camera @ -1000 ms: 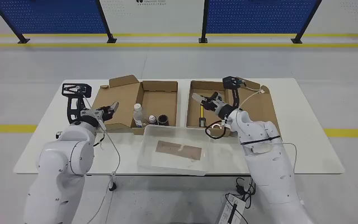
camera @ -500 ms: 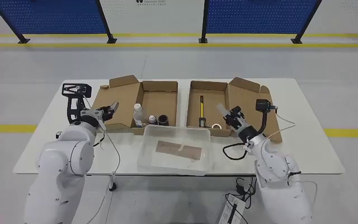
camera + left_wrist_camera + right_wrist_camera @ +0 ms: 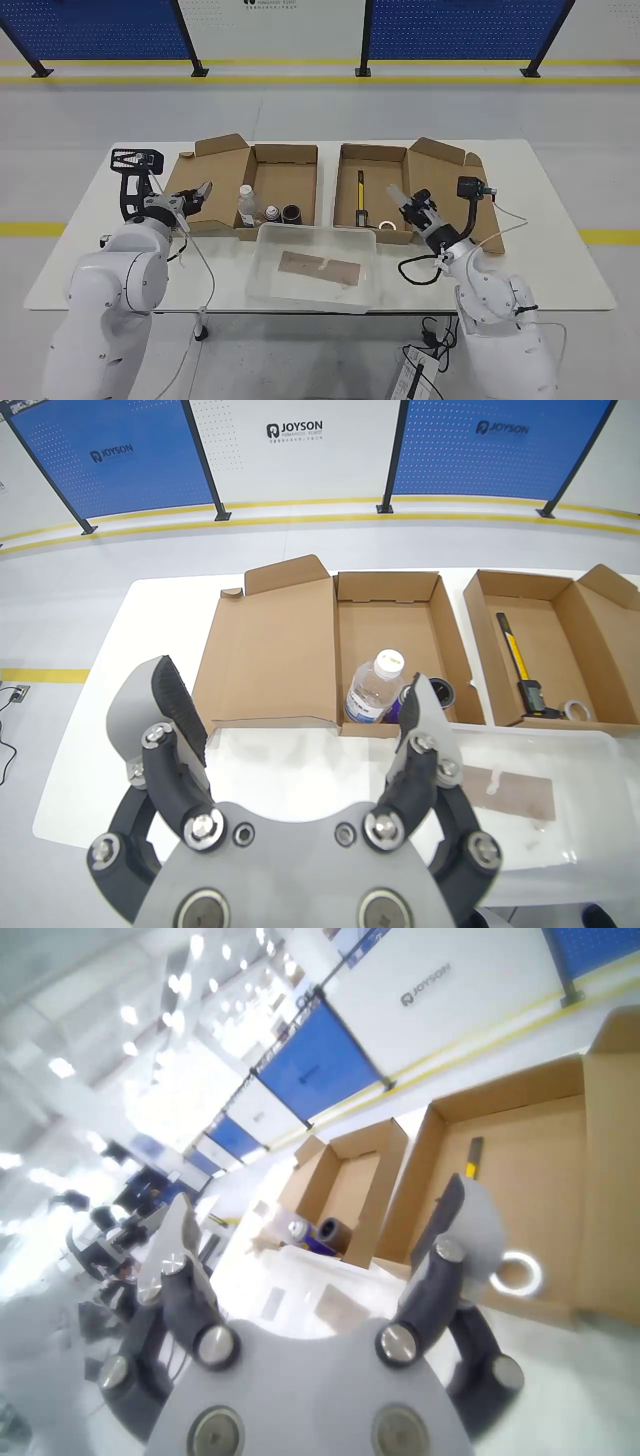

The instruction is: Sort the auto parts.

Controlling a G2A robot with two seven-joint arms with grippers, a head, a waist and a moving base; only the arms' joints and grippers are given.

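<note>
A left brown cardboard box (image 3: pixel 290 180) and a right brown cardboard box (image 3: pixel 380 165) are pictured open, side by side on the white worktop (image 3: pixel 560 250). A translucent plastic tray (image 3: pixel 265 270) is set at their 6 o'clock, with a brown cardboard sheet (image 3: pixel 318 267) lying in it. A clear plastic bottle (image 3: pixel 246 205), a small purple-labelled can (image 3: pixel 271 214) and a dark short cylinder (image 3: pixel 292 213) are grouped against the left box's 6 o'clock wall. In the right box a yellow-and-black caliper (image 3: pixel 361 195) is laid lengthwise, with a white tape ring (image 3: pixel 388 227) near its 6 o'clock end. The left tool (image 3: pixel 200 190) is held spread wide and empty over the left box's flap, at 9 o'clock of the bottle. The right tool (image 3: pixel 405 198), also spread wide and empty, is poised at 3 o'clock of the caliper.
</note>
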